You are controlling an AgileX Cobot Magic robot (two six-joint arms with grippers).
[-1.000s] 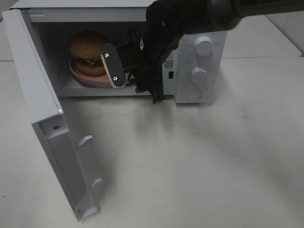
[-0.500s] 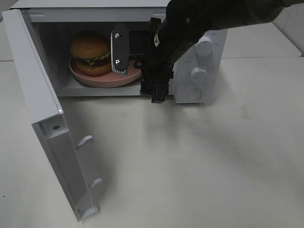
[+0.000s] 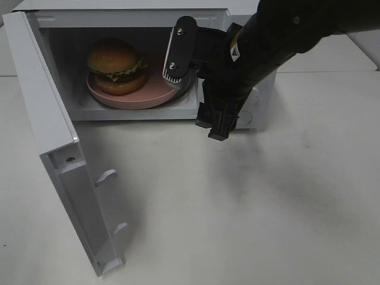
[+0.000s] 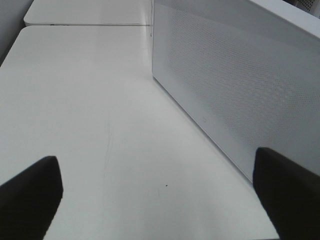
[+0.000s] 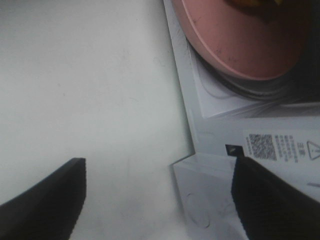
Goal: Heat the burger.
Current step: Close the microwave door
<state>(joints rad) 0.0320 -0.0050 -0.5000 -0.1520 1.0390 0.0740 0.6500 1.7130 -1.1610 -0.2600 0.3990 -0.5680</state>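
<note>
The counter (image 3: 267,208) lies open to me from its middle to the near and right edges; the microwave (image 3: 119,18) blocks the far edge; its door (image 3: 47,119) stands out toward the near left corner and bars that side; inside, the burger (image 3: 113,65) on its plate (image 3: 151,98) fills the cavity's door side, with room only beside it toward the right edge.

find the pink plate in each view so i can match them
Exterior high: pink plate inside the open microwave, under the burger.
Left wrist: not in it; only the dotted outer face of the microwave's open door.
Right wrist: plate in the microwave's opening, beside the panel with the code sticker.
Shared landmark: the white microwave, in all three.
</note>
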